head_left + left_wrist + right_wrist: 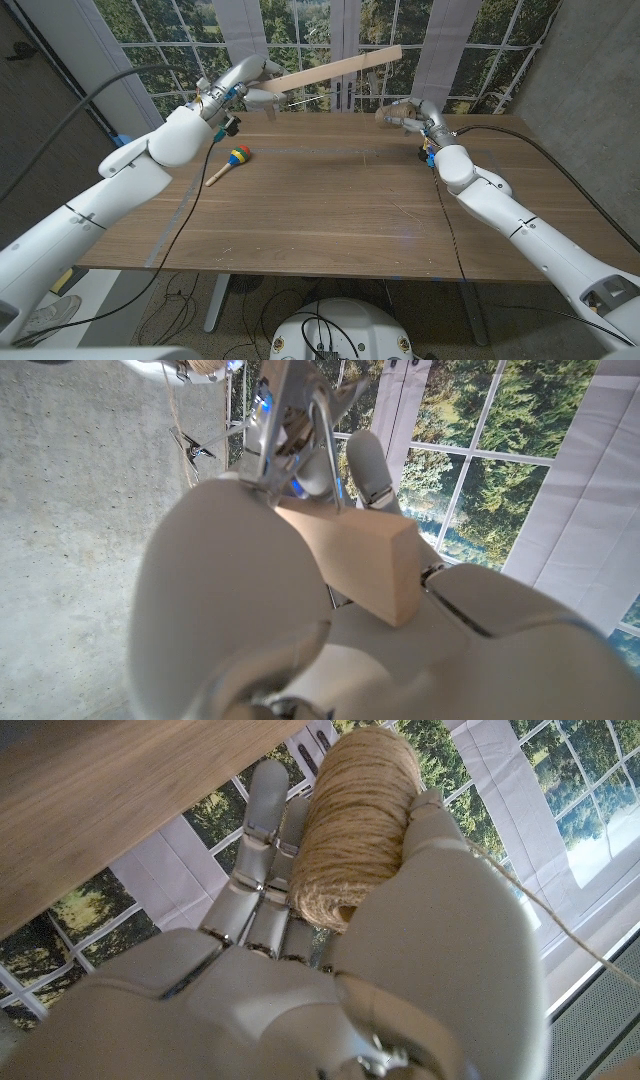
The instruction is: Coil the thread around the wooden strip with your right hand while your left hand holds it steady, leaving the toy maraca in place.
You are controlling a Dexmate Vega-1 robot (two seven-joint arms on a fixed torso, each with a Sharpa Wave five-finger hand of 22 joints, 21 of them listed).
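Observation:
My left hand (243,82) holds one end of a long pale wooden strip (335,69) above the table's far left, the strip slanting up to the right. Up close, the strip's cut end (372,572) sits between that hand's fingers (372,468). At the far right my right hand (408,114) grips a spool of tan thread (358,820), held between thumb and fingers (262,830). A thin thread (330,97) runs from the spool toward the strip near its right end. The toy maraca (233,162), with a multicoloured head and wooden handle, lies on the table below my left hand.
The wooden table (330,210) spreads out in front of both arms. Black cables (448,235) trail across it by each arm. Large windows with trees stand behind the far edge, and grey walls close in on both sides.

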